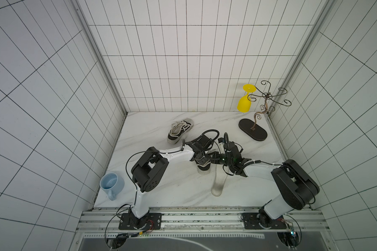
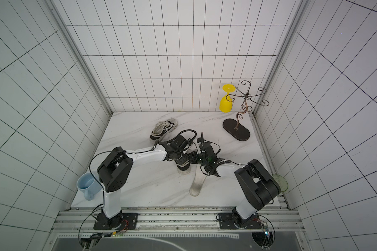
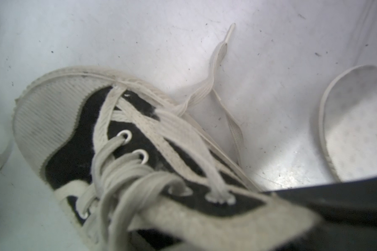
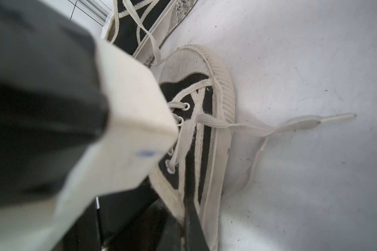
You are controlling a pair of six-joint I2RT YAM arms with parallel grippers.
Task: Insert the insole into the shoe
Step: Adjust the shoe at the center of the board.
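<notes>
Left hand (image 1: 210, 157) closed on shoe (image 1: 202, 168) collar, insole (image 1: 219, 182) lying outside, beside shoe

Two shoes: near shoe (image 1: 204, 169) at the jaws, far shoe (image 1: 180, 130) beyond them. One insole (image 1: 219, 182), mug (image 1: 112, 184), goblet (image 1: 244, 105), stand (image 1: 253, 130); possibly one green dish (image 2: 281, 183).

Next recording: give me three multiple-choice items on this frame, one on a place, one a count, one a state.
1. Where is the insole?
A. Inside a sneaker
B. Flat on the table beside the near sneaker
C. Held in the air

2. How many sneakers are on the table?
A. One
B. Three
C. Two

3. The yellow wine glass is:
A. hanging upside down from the rack
B. standing upright
C. lying on its side

Key: 1 B, it lies on the marble; 2 C, the far sneaker makes a second; 3 A, foot up, bowl down.
</notes>
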